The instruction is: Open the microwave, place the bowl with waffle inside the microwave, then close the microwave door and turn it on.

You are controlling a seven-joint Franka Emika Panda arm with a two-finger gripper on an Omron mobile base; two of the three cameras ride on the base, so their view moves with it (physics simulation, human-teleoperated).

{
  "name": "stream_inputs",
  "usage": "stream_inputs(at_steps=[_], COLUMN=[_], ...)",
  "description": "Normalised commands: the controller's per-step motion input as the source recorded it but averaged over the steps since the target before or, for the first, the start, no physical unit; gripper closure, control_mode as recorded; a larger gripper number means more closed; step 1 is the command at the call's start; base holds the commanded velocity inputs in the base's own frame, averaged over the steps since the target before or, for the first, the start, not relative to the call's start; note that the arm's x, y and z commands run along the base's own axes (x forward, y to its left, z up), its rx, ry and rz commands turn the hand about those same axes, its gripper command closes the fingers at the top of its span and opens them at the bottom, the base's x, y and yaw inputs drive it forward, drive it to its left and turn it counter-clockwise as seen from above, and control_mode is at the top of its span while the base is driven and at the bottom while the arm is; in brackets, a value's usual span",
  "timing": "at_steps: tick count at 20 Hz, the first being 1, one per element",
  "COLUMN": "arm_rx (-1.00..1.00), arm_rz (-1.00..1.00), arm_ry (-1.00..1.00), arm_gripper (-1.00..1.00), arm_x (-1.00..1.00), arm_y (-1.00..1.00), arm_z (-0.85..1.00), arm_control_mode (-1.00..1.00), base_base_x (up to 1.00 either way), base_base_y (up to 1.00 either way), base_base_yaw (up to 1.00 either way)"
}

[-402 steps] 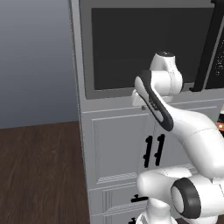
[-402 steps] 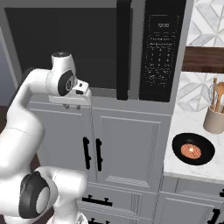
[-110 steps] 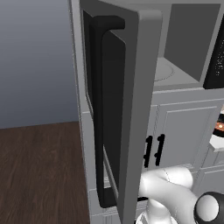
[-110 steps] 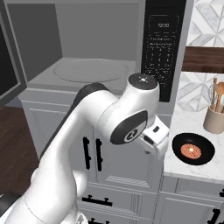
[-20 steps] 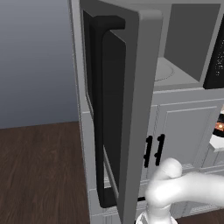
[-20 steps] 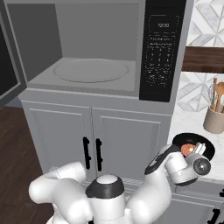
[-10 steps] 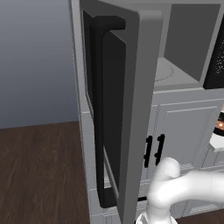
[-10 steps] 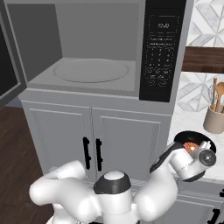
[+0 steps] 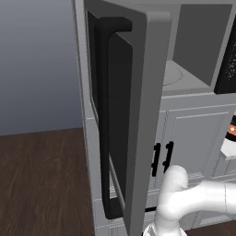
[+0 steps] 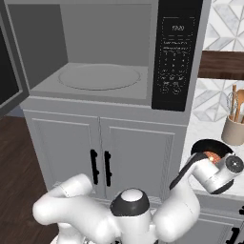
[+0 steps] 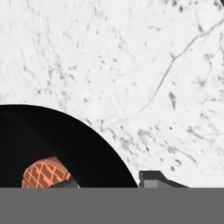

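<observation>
The microwave [image 10: 109, 52] stands open, its grey inside and round turntable [image 10: 100, 76] bare. The microwave door [image 9: 143, 115] is swung wide to the left, with its black bar handle [image 9: 108, 124] facing the left base view. The black bowl [image 10: 202, 148] with an orange waffle [image 11: 43, 173] sits on the white marble counter [image 11: 131, 52] to the right. My gripper [image 10: 217, 167] is down over the bowl. In the hand view the gripper [image 11: 107, 184] straddles the bowl's rim [image 11: 127, 166], one fingertip [image 11: 151, 179] outside on the counter side. The other is inside by the waffle, with a gap still showing.
The black control panel [image 10: 178, 55] is right of the opening. A beige utensil holder [image 10: 233, 129] stands behind the bowl by the tiled wall. Grey cabinet doors with black handles [image 10: 100, 167] lie below the microwave. The open door fills the space to the left.
The hand has edged slightly up and to the right over the bowl, and the jaws have been narrowing around its rim. The microwave door has not moved, but the bowl has shifted slightly.
</observation>
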Motion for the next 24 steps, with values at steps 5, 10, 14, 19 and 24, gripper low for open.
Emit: stream_inputs(at_steps=[5,10,14,19,24], arm_rx=[0.00,0.05,0.01,-0.07,-0.13], arm_rz=[0.00,0.00,0.02,0.18,0.42], arm_ry=[0.00,-0.06,-0.14,-0.20,-0.17], arm_gripper=[1.00,1.00,1.00,1.00,1.00], arm_x=[-0.23,-0.49,-0.92,-1.00,-0.98], arm_y=[-0.18,-0.64,-0.58,-0.38,0.12], arm_z=[-0.02,0.04,0.24,0.42,0.31], arm_control_mode=[-1.00,-1.00,-1.00,-1.00,-1.00], base_base_x=[0.00,0.00,0.00,0.00,0.00], base_base_y=[0.00,0.00,0.00,0.00,0.00], base_base_yaw=[0.00,0.00,0.00,0.00,0.00])
